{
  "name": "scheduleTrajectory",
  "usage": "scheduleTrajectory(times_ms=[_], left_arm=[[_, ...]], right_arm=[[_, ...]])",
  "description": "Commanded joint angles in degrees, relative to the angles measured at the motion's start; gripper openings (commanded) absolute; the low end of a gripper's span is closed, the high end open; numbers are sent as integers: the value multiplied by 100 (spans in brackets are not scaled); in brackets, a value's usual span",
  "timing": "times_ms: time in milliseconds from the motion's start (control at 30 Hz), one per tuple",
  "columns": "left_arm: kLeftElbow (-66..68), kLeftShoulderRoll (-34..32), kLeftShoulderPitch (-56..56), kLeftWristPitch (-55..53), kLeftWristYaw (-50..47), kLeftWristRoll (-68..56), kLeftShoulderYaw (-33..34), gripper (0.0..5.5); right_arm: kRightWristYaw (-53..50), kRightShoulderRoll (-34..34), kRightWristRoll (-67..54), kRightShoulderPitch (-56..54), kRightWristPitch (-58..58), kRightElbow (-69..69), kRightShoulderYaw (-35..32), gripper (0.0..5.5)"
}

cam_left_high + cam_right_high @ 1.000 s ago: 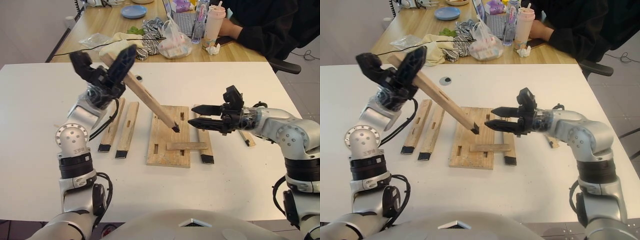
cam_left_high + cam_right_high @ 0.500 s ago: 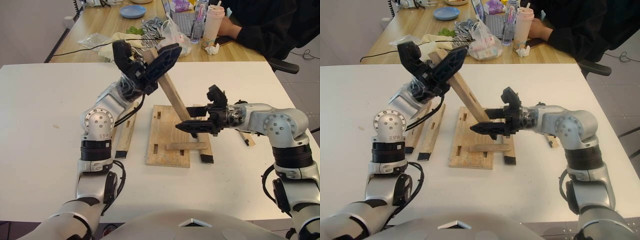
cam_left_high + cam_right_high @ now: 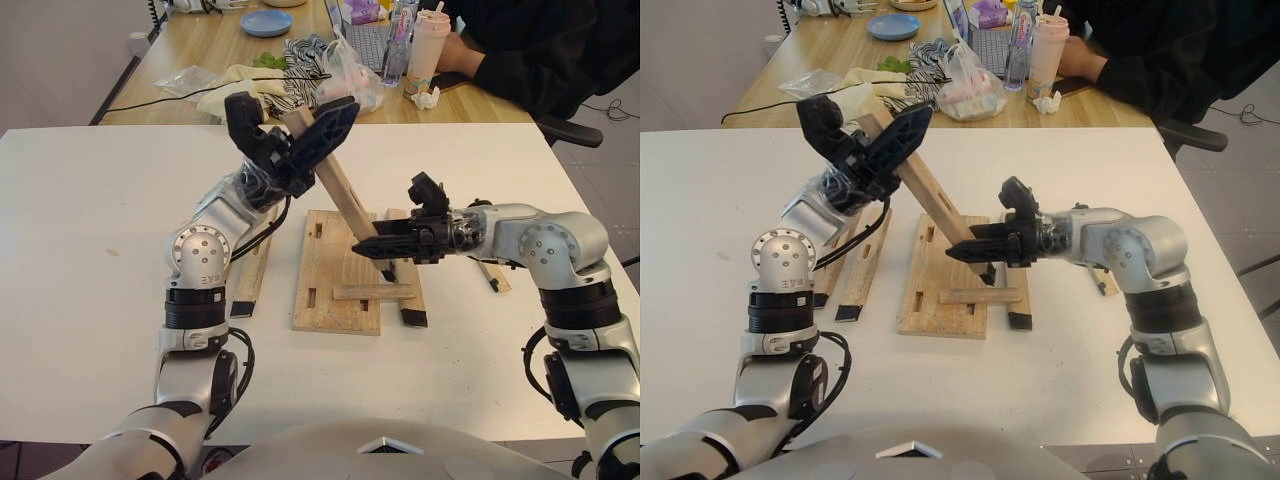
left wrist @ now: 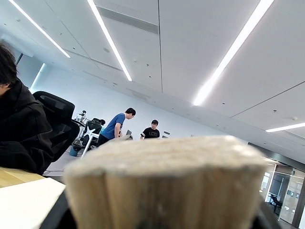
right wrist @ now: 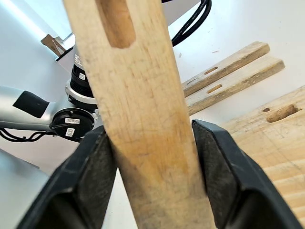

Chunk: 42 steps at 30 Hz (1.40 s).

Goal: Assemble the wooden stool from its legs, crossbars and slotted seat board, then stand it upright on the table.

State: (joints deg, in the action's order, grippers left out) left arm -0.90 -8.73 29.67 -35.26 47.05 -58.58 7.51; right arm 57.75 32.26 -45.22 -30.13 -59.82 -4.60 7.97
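Left eye view: left pincer tight around one leg, right pincer still closing around it; three legs flat.

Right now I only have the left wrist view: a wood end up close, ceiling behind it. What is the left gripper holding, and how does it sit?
Observer: Left gripper grips the top end of a leg. The leg is tilted, with its black-tipped lower end in the air above the seat board.
Operator: Right gripper?
Observer: Right gripper is closing on the same leg near its lower end, with a pad on each side.
Operator: Tip in a slot?
Observer: No. The tip is near the board's right edge, close to a crossbar lying across the board.
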Motion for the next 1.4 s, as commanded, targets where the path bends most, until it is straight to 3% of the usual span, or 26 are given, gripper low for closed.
scheduleTrajectory(times_ms=[33, 233, 333, 500, 733, 867, 1067, 1200, 1400], left_arm=[[106, -97, 242, 98, -154, 279, 38, 239], [277, -207, 199, 477, -705, 1214, -65, 317], [1074, -372, 504, 1490, -1404, 2465, -43, 317], [1546, -577, 661, 2426, -2089, 2943, 624, 317], [1166, -384, 299, 2499, -2664, 3229, 625, 317], [719, -183, -402, 2463, -2986, 3287, 647, 317], [368, 204, -988, 2654, -3360, 3422, 565, 317], [449, 352, -1164, 2931, -3469, 3505, 609, 317], [455, 553, -1427, 3311, -3680, 3553, 733, 317]], right_arm=[[-123, 17, 314, -57, 209, -48, 96, 231], [-333, -153, 1155, -195, 1053, 489, 376, 217], [-386, -142, 1648, -211, 1433, 784, 574, 212], [-359, -203, 2323, -137, 1783, 1420, 884, 202], [-484, -189, 2912, 28, 1999, 1644, 1006, 202], [-225, -101, 3397, -125, 2226, 1737, 1456, 202], [66, -196, 3650, -559, 2362, 2080, 1473, 323], [436, 318, 3590, -787, 2290, 1640, 1117, 356], [2191, 1515, 3104, -467, 2787, 481, 906, 356]])
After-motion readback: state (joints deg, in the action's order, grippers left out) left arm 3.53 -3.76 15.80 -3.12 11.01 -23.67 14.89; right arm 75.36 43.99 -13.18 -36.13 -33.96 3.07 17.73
